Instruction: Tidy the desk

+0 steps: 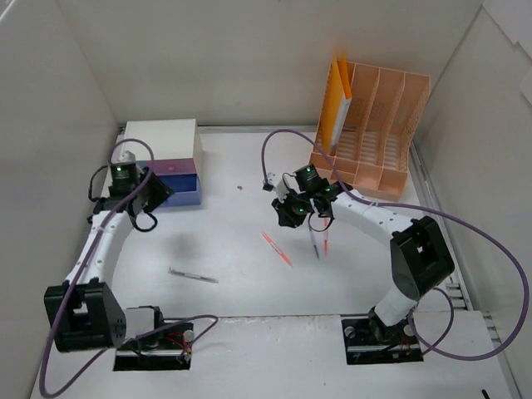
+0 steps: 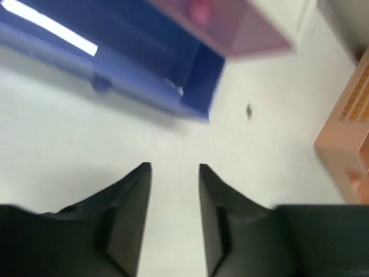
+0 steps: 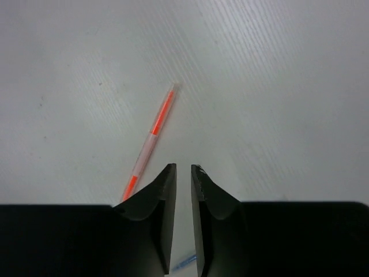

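Desk: lies flat under both my arms, with walls at left, back and right. Its far edge runs left to right; I cannot tell its long axis.
Left fingers: apart, nothing between them, over bare desk near the blue drawer.
Right fingers: a narrow gap apart, empty, just beside the diagonal orange pen.

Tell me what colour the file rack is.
The rack is peach, a pale orange all over; the top external view shows it best.
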`<action>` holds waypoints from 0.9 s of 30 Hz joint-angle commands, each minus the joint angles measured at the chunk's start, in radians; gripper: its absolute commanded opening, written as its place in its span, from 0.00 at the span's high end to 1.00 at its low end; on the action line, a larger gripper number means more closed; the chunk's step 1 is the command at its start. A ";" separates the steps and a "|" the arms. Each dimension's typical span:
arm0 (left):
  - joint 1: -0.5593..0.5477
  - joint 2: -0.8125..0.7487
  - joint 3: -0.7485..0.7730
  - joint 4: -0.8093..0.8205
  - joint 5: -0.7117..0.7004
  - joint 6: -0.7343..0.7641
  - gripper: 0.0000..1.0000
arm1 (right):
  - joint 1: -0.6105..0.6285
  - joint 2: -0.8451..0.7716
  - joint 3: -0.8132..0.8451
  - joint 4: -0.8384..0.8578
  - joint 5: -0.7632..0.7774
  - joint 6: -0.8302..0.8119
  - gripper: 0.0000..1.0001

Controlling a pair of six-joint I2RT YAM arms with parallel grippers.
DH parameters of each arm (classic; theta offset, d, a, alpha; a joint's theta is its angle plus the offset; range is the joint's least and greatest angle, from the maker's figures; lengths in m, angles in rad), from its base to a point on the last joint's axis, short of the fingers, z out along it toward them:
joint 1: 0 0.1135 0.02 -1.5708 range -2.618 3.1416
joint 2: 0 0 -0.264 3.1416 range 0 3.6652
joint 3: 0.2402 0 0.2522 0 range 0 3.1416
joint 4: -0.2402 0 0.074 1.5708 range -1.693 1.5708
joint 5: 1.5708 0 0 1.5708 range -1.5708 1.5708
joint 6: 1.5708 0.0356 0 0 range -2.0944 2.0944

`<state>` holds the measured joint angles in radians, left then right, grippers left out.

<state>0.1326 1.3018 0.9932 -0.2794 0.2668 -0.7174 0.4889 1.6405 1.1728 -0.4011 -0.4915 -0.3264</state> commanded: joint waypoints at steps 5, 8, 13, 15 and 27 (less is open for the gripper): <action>-0.261 -0.263 -0.120 -0.437 -0.101 -0.146 0.84 | 0.115 -0.041 0.048 0.018 0.088 -0.002 0.62; -0.341 -0.404 -0.186 -0.501 -0.173 -0.227 0.67 | 0.196 -0.005 0.074 -0.002 0.186 0.100 0.52; -0.395 -0.617 -0.226 -0.619 -0.244 -0.323 0.30 | 0.258 0.039 0.067 -0.005 0.275 0.135 0.42; -0.395 -0.644 -0.237 -0.650 -0.259 -0.339 0.28 | 0.272 0.057 0.064 -0.008 0.307 0.144 0.41; -0.395 -0.631 -0.326 -0.613 -0.244 -0.475 0.28 | 0.283 0.147 0.048 -0.015 0.421 0.167 0.54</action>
<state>-0.2573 0.6598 0.6556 -0.9241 0.0296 -1.1439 0.7708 1.7847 1.2057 -0.4305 -0.1040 -0.1791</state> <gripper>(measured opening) 0.719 0.474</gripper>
